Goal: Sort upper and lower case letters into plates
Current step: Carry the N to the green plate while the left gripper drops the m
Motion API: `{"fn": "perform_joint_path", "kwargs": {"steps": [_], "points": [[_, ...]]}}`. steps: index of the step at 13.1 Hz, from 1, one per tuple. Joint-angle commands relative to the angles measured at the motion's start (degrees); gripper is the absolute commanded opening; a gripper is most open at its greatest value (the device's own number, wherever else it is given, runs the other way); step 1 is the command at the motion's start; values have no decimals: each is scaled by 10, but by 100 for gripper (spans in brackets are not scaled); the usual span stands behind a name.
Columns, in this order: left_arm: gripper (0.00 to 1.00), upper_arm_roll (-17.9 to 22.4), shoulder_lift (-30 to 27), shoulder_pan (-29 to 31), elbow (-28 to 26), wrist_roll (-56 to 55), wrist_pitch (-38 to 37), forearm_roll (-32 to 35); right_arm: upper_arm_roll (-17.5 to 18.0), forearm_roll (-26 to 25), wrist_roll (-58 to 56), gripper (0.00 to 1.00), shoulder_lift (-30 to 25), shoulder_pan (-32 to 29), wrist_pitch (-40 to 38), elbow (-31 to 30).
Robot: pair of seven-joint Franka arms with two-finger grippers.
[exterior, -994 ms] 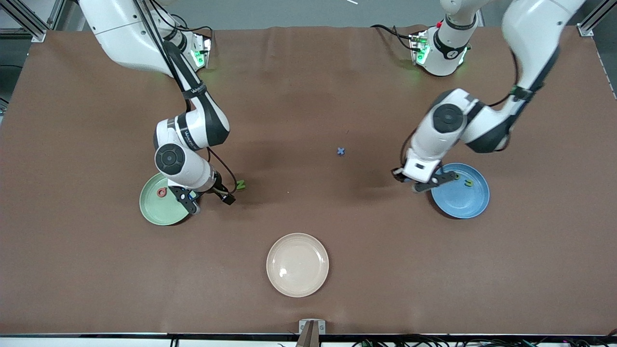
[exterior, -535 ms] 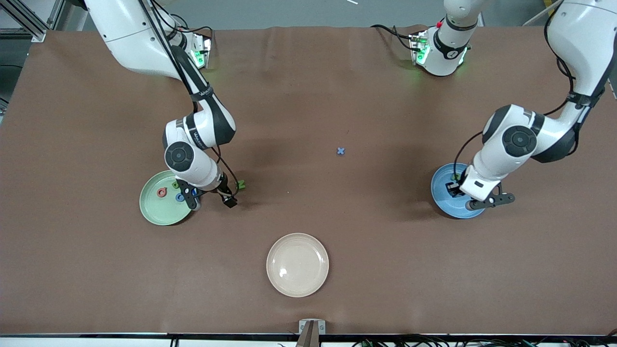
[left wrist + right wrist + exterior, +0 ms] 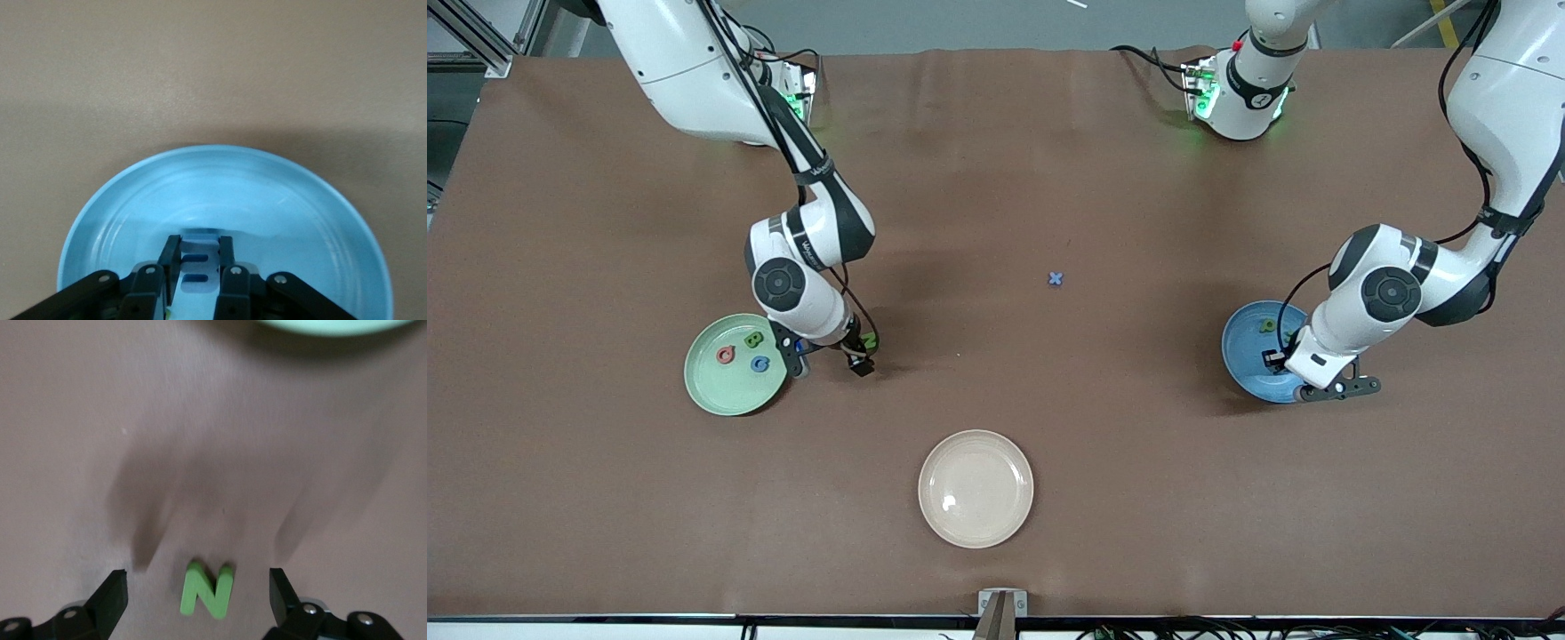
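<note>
Nearest the front camera lies the cream plate, empty and apparently no part of the sorting.

Farther from it, toward the left arm's end of the table, the left gripper is held low over the blue plate. Its fingers are clamped on a pale blue letter, and a green letter already lies in that plate. A release into the blue plate is judged to be the step in hand there — only an opening of the fingers is called for.

Toward the right arm's end, three letters lie in the light green plate: a pink-red one, a green one and a blue one. Just beside that plate, the right gripper is spread wide over the green N, which lies flat on the table between the fingers — a descent and a closing would be needed next.

Farthest off, a small blue X lies unsorted near the table's middle.
</note>
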Motion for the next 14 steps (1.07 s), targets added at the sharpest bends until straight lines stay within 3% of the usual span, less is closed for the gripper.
{"fn": "perform_joint_path", "kwargs": {"steps": [1,3,4,5,6,7,9,10,12,13,14], "points": [[17,5,5,-6,7,8,-7,10,-3,-10,26,86,-1,14,11,-9],[21,5,5,-6,8,7,-7,10,-3,-11,26,75,2,17,12,-9],[37,5,5,-6,9,7,-7,10,-4,-12,26,71,2,18,12,-9],[64,5,4,-6,10,7,-7,9,-4,-20,26,65,2,17,12,-9],[84,4,0,-6,11,7,-8,8,-4,-34,26,59,3,17,12,-10],[93,1,-5,-7,12,7,-22,5,-4,-41,26,58,5,16,12,-10],[99,-34,-23,-5,14,1,-73,-12,-4,-42,26,53,4,15,13,-12],[99,-54,-32,-5,16,-3,-85,-30,-4,-42,26,42,4,14,14,-12],[99,-100,-40,-5,19,-40,-97,-59,-4,-46,26,10,4,15,13,-12],[99,-133,-39,-5,23,-73,-119,-61,-4,-46,26,1,4,14,13,-11],[99,-157,-37,-7,26,-104,-133,-61,-4,-46,25,0,3,13,11,-7]]}}
